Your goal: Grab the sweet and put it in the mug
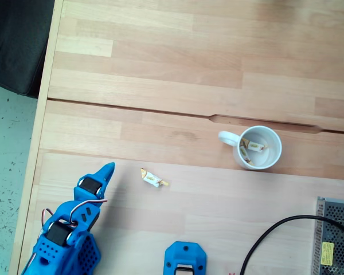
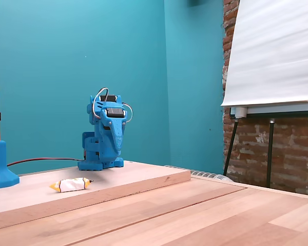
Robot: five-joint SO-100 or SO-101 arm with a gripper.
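Since the arm sits folded at the lower left of the top-down fixed view, your whole approach turns on where the sweet (image 1: 153, 179) lies from the gripper (image 1: 106, 171): it is off to the right of the blue fingertip in that view, apart from it, with bare wood between the two. The wrapper's long axis runs on a diagonal there, from upper left to lower right, with its twisted golden ends at either tip. You will want the jaws to close across the narrow white middle, not along that diagonal, so judge the wrist turn before you reach out.

In the low fixed view the sweet (image 2: 70, 184) lies flat on the raised wooden board, in front of the arm and to the left of it, well clear of the drooping gripper (image 2: 115, 139). Its fingers look pressed together and carry nothing, though the angle is poor.

The mug (image 1: 258, 148) stands further right in the top-down view, beyond the sweet, its handle pointing left toward the candy. There seem to be other wrapped sweets already inside it. So the line runs gripper, sweet, mug, left to right: you reach out to the candy first, then carry on the same way.

A black cable (image 1: 272, 238) curls at the lower right, out of your path.
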